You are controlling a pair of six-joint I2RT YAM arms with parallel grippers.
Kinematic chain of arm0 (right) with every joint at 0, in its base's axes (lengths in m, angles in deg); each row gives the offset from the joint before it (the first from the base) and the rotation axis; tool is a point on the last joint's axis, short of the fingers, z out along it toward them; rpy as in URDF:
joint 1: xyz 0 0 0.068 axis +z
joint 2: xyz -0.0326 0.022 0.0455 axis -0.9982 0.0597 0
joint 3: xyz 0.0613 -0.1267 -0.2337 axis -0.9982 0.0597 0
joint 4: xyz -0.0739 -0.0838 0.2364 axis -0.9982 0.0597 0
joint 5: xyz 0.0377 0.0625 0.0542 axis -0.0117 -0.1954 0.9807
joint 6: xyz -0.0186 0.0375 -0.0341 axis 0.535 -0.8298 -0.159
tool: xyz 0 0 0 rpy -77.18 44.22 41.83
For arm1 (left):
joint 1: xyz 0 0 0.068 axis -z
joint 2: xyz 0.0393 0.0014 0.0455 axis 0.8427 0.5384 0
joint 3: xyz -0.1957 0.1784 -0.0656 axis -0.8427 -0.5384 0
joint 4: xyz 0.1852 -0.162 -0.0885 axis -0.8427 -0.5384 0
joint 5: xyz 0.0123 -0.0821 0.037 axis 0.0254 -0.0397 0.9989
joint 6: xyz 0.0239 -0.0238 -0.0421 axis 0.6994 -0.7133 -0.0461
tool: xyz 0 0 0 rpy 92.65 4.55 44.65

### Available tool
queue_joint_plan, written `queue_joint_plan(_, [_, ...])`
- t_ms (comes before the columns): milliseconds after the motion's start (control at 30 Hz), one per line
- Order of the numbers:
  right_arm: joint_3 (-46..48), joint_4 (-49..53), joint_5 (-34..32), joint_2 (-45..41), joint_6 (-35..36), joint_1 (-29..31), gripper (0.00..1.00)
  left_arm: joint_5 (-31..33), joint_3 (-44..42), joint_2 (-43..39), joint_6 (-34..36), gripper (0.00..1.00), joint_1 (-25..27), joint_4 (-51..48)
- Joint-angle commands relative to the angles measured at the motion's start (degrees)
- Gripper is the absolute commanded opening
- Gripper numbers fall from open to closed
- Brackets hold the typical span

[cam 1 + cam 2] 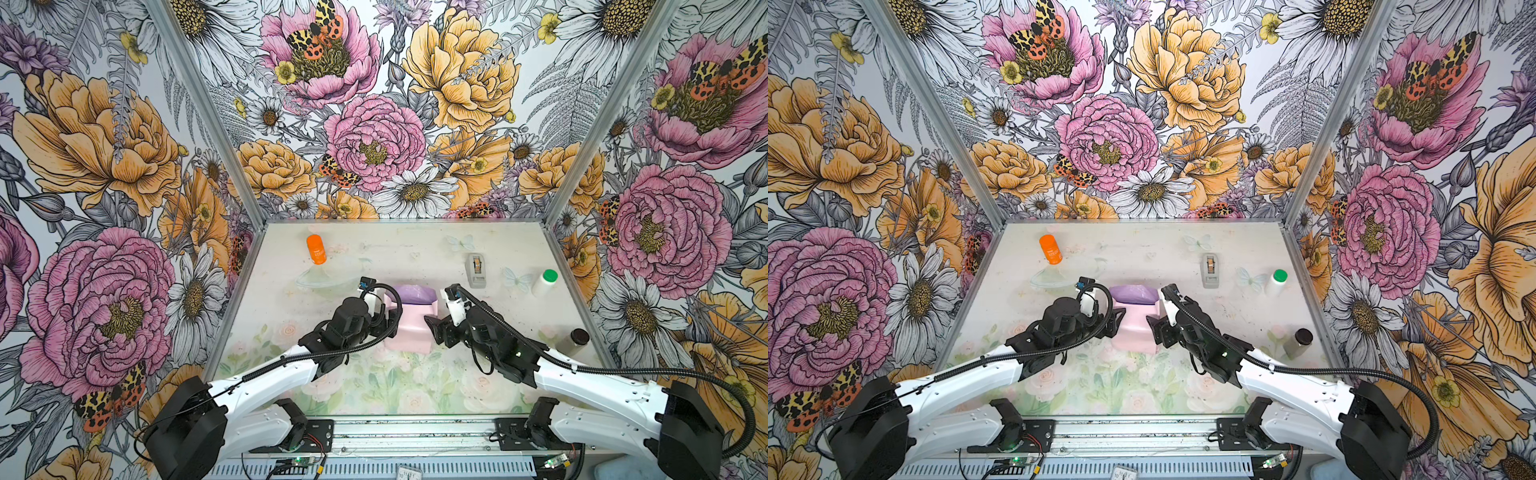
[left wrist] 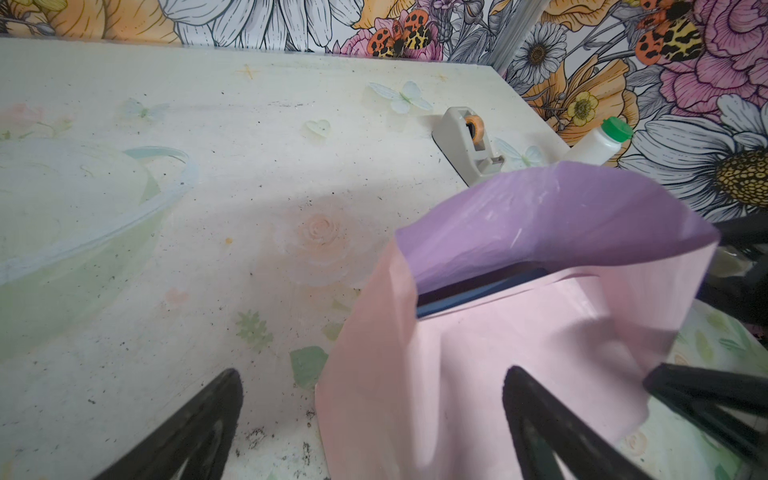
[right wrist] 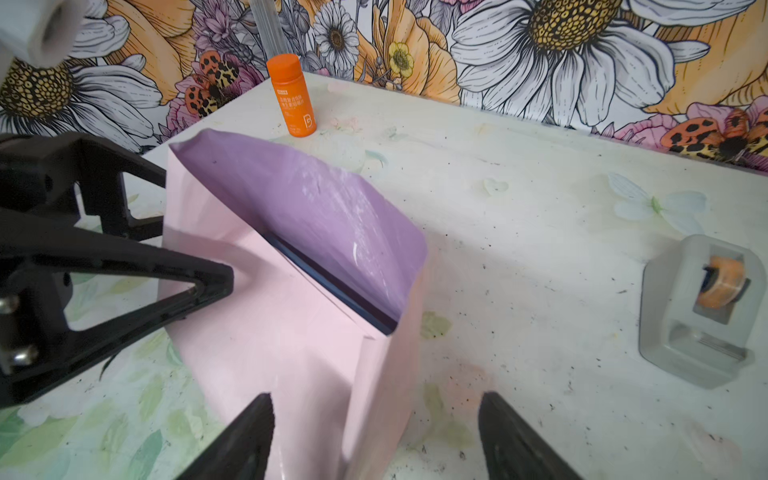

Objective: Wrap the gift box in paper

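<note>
The paper [image 1: 409, 328] lies mid-table, folded up around the gift box, pale pink side out, with a lilac flap [image 1: 414, 293] arching over the far end. Of the gift box only a dark navy sliver [image 2: 478, 291] shows under that flap, also visible in the right wrist view [image 3: 332, 286]. My left gripper [image 1: 387, 321] is open at the paper's left side, and its fingers straddle that raised edge [image 2: 374, 395]. My right gripper [image 1: 432, 328] is open at the right side, with the paper's upright fold between its fingers [image 3: 376, 411], not pinched.
An orange bottle [image 1: 316, 249] stands at the back left. A grey tape dispenser [image 1: 477, 270] and a white bottle with a green cap [image 1: 545, 282] stand at the back right. A dark-capped jar [image 1: 575, 338] sits by the right wall. Floral walls enclose three sides.
</note>
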Motion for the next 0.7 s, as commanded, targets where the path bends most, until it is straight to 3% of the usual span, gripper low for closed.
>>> queue_joint_plan(0, [-2.41, 1.53, -2.59, 2.21, 0.53, 0.08, 0.79, 0.19, 2.44, 1.44, 0.65, 0.99, -0.29, -4.64])
queue_joint_plan(200, [-2.45, 8.12, -8.43, 4.02, -1.03, 0.0, 0.78, 1.62, 2.35, 2.59, 0.04, 0.99, -0.49, -9.32])
queue_joint_plan(367, [-3.19, 11.54, -8.78, 3.9, -1.82, 0.13, 0.77, 2.54, 2.35, 2.85, -0.41, 0.99, -0.57, -12.04])
queue_joint_plan(667, [-3.46, 11.37, -5.08, -8.0, -0.05, -0.68, 0.81, -0.73, 2.97, -5.69, 0.99, 0.99, -1.38, -7.85])
